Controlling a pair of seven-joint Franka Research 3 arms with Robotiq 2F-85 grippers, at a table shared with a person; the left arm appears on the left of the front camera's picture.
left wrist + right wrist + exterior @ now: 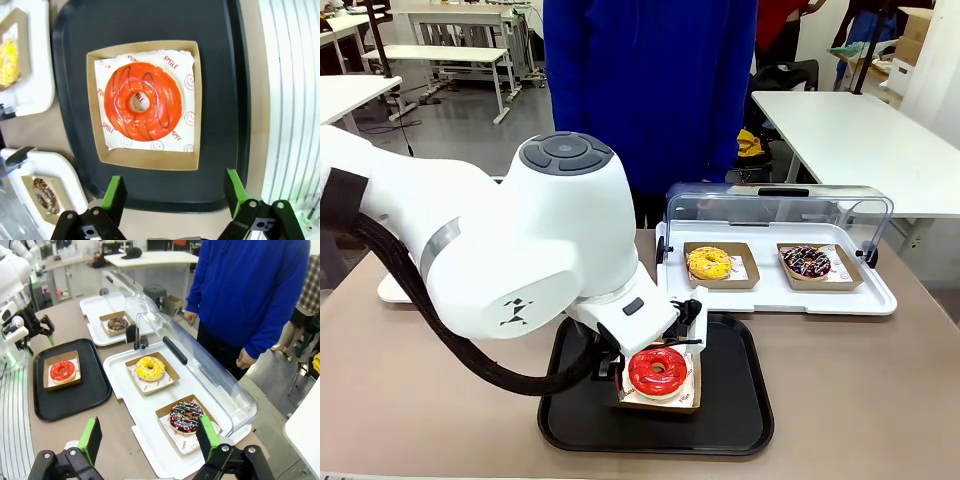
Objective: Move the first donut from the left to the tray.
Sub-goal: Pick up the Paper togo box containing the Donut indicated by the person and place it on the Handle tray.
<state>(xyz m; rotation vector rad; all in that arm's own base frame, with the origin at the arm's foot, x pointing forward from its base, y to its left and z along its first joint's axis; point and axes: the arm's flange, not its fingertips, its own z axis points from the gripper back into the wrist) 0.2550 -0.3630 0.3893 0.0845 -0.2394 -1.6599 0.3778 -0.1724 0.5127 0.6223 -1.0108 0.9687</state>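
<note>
The red glazed donut (142,101) sits in its square brown cardboard holder (145,159) on the black tray (220,100). My left gripper (175,197) hangs open above the tray's edge, and nothing lies between its green pads (115,195). From the front, the donut (657,370) lies on the tray (730,420) just below my left wrist. The right wrist view shows the donut (62,370) on the tray (75,400) at the far left. My right gripper (149,437) stands open and holds nothing, off to the side, facing the white tray.
A white tray (880,300) with its clear lid (780,205) raised holds a yellow donut (709,263) and a chocolate sprinkled donut (807,262). A second white tray (95,307) carries a brown donut (118,323). A person in a blue top (650,90) stands at the far side.
</note>
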